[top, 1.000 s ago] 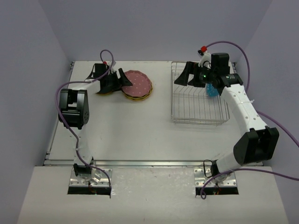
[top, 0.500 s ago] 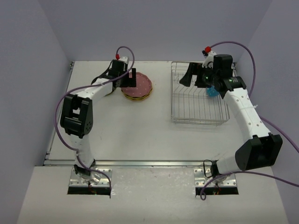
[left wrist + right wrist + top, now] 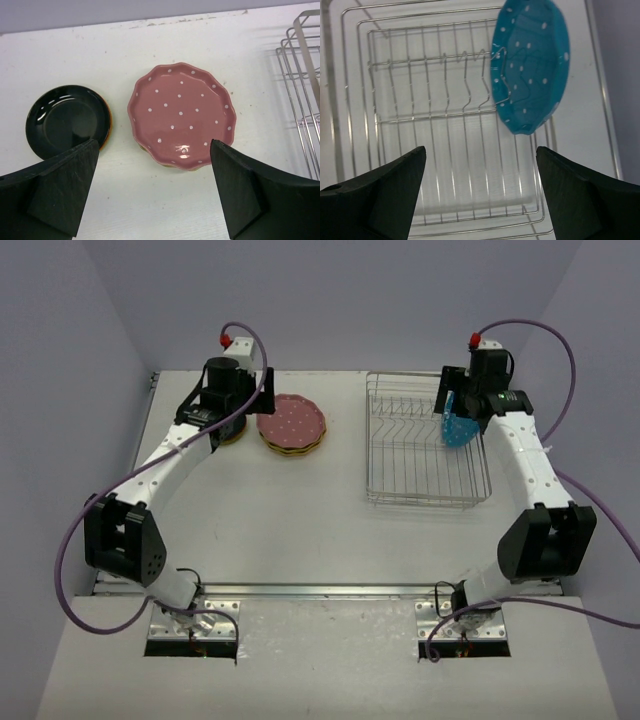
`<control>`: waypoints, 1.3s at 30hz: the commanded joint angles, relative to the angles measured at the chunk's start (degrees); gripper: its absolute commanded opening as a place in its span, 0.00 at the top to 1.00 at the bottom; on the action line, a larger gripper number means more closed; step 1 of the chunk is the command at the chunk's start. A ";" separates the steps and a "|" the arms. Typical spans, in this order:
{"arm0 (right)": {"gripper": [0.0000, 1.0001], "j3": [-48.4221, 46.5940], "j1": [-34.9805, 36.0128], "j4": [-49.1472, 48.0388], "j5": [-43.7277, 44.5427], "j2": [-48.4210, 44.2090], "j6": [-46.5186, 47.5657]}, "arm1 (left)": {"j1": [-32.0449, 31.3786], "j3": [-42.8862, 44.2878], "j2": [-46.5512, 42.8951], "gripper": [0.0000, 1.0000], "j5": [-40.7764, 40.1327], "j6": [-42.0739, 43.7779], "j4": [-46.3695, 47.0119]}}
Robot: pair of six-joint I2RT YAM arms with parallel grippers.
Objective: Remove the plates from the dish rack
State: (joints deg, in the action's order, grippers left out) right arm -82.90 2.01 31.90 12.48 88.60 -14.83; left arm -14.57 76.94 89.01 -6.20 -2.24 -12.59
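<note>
Most of the job looks done: only one plate is left in the dish rack [image 3: 425, 475], the teal plate [image 3: 530, 65], standing on edge and a little tilted in a slot near the rack's right side, toward the back. The other slots are bare. On the left part of the table [image 3: 300, 530] lie the unloaded ones. The pink plate [image 3: 181, 116] tops a small stack [image 3: 292, 448] with a yellowish rim showing beneath it. Just beside it the black plate [image 3: 67, 120] sits on an orange plate [image 3: 108, 131], of which only the rim peeks out. How many lie in the stack I cannot tell. The left pincer [image 3: 154, 150] hangs above these two piles, spread wide and holding nothing. The right pincer [image 3: 479, 155] hovers over the rack, just as wide and empty, with the teal plate ahead of it. To my eye one lift and carry remains, and the upright wires around that plate and the rack's outer rail close by could snag it
</note>
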 commanded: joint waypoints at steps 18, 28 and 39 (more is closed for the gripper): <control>0.03 -23.81 -13.97 3.34 -14.99 23.42 3.39 | -1.25 -3.73 -7.36 0.07 2.59 1.98 0.81; 0.15 -23.29 -14.05 3.25 -22.53 26.45 1.16 | -1.25 -3.69 -6.84 0.07 2.99 1.98 0.46; 0.48 -23.36 -14.14 3.26 -20.47 27.24 3.24 | -1.25 -3.29 -6.13 0.07 3.55 1.98 0.37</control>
State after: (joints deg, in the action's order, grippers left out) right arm -104.44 -12.40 36.36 -8.09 115.81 -12.38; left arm -15.31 73.01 83.05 -3.31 -0.47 -13.34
